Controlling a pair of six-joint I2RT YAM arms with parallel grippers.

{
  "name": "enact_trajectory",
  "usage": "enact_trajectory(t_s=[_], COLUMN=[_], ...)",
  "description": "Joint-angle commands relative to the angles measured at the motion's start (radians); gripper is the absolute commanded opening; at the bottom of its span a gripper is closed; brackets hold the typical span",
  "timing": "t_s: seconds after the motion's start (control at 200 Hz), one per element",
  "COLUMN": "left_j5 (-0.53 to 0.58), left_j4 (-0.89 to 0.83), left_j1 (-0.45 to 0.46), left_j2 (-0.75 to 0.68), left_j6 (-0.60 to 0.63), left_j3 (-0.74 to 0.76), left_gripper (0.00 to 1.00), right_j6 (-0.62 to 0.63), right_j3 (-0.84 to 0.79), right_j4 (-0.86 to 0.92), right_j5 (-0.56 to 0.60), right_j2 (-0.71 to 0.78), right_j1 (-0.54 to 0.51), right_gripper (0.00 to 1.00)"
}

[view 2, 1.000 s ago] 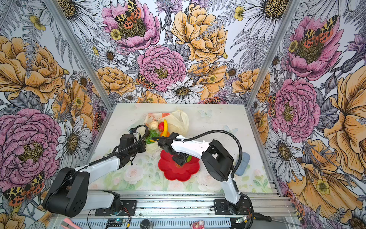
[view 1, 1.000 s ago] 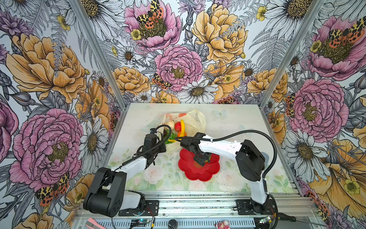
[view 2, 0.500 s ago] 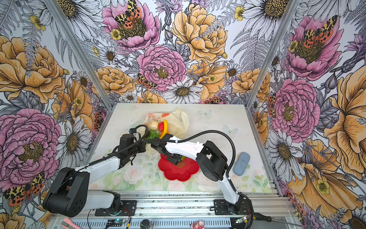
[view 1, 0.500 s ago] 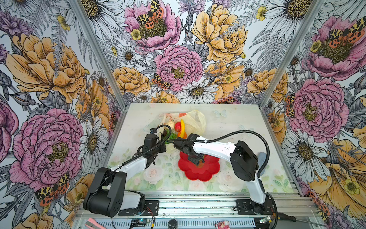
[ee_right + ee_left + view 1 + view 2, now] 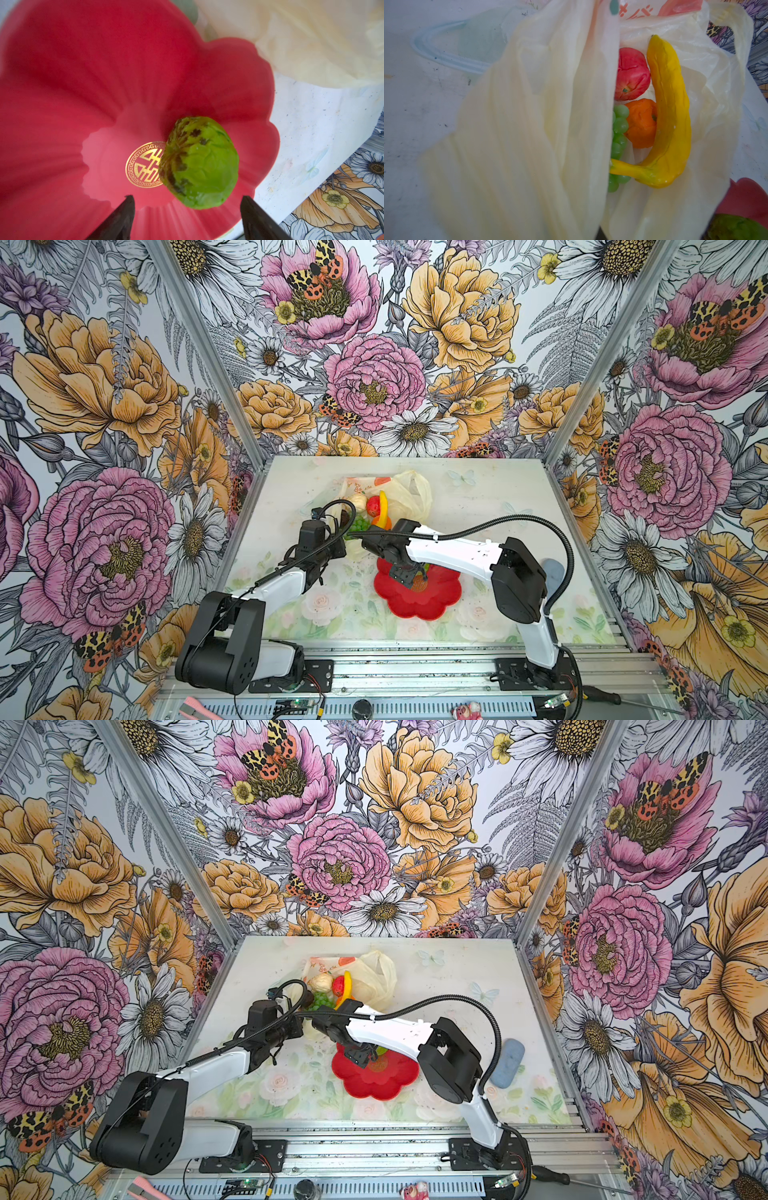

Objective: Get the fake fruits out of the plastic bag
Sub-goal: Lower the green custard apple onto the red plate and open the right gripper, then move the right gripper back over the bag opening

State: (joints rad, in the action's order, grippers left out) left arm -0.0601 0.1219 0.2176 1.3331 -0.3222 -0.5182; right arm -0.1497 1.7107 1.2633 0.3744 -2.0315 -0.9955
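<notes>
In both top views the plastic bag (image 5: 409, 494) (image 5: 376, 975) lies crumpled at the upper centre of the table (image 5: 478, 506), its open mouth facing down-frame; the left fingers (image 5: 337, 548) sit at the bag's lower left edge, drawn narrow and pinching a fold of film; that fold fills the middle of the left wrist view; to its right, inside the bag, a banana (image 5: 670, 116), a red apple (image 5: 631, 74), an orange (image 5: 642, 122) and green grapes (image 5: 618, 133) crowd together, touching. The red plate (image 5: 419, 601) (image 5: 374, 1081) lies just below the bag, at frame centre; the right fingers (image 5: 124, 214) hang over it, spread wide, holding nothing; the green round fruit (image 5: 200, 164) rests on the plate between them, gripped by neither.
</notes>
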Motion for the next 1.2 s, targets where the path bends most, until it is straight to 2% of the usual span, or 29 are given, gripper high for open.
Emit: enact_trajectory(t_s=[0.0, 0.29, 0.721, 0.951, 1.191], left_j5=[-0.020, -0.012, -0.001, 0.001, 0.003], left_j4=[0.035, 0.029, 0.031, 0.036, 0.036], left_j1=[-0.008, -0.007, -0.012, -0.014, -0.016], left_j2=[0.004, -0.007, -0.010, -0.017, -0.011], left_j6=[-0.003, -0.014, -0.023, -0.026, -0.031], left_j3=[-0.011, -0.005, -0.001, 0.007, 0.003], left_gripper=[0.13, 0.12, 0.12, 0.12, 0.12], right_j6=[-0.062, -0.257, -0.434, -0.458, -0.459], right_j3=[-0.017, -0.010, -0.007, 0.113, 0.355], right_j4=[-0.014, -0.148, -0.473, -0.530, -0.533], right_j5=[-0.018, -0.010, -0.119, -0.189, -0.268], right_j2=[0.122, 0.221, 0.170, 0.029, -0.183], right_j1=[0.010, 0.024, 0.131, 0.161, 0.168], right_gripper=[0.81, 0.78, 0.74, 0.70, 0.66])
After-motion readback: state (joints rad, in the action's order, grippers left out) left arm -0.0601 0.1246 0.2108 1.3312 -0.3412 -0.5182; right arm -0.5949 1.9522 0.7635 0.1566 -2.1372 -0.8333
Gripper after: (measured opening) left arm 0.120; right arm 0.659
